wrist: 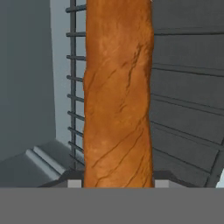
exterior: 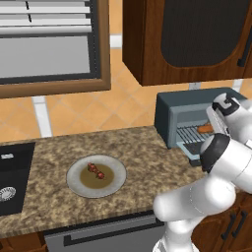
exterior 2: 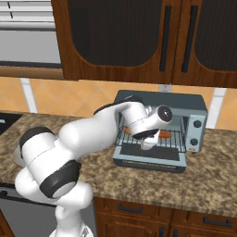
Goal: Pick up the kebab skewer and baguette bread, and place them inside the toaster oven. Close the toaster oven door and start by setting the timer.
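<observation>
Baguette bread (wrist: 118, 96) lies lengthwise along the toaster oven (exterior 2: 194, 109) wire rack (wrist: 74, 87), its middle clamped in the narrowly parted claw (exterior 2: 147, 144).

My gripper (exterior 2: 147, 144) sits in the mouth of the toaster oven (exterior 2: 194, 111), whose toaster oven door (exterior 2: 149, 159) lies folded down. The baguette bread (wrist: 118, 96) covers only a strip of the wire rack (wrist: 74, 87) ahead of me. Left of the oven, only the plate (exterior: 74, 179) with the kebab skewer (exterior: 96, 172) occupies the counter (exterior: 49, 152).
</observation>
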